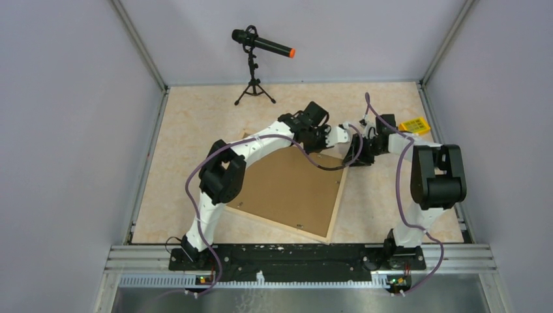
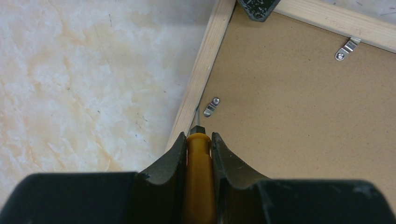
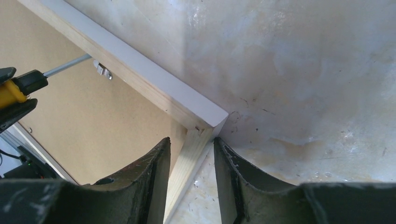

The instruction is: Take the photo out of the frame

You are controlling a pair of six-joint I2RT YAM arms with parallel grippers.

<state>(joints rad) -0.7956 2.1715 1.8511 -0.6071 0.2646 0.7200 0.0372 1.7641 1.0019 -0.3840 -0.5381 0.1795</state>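
The frame (image 1: 287,189) lies face down on the table, its brown hardboard back (image 2: 299,116) up and its pale wood side (image 2: 205,70) showing. The photo is hidden under the back. My left gripper (image 2: 199,136) is shut on a yellow-handled screwdriver (image 2: 200,177). The screwdriver's shaft reaches toward a metal clip (image 2: 211,107) by the rail. My right gripper (image 3: 191,142) straddles the frame's rail (image 3: 187,163) just below its far corner. Its jaws are open, with a gap showing on the outer side. The screwdriver (image 3: 28,83) and a clip (image 3: 103,70) also show in the right wrist view.
A second clip (image 2: 347,48) sits on the adjoining rail. A microphone on a tripod (image 1: 261,45) stands at the back of the table. A yellow object (image 1: 414,125) lies at the back right. Grey walls enclose the table on three sides.
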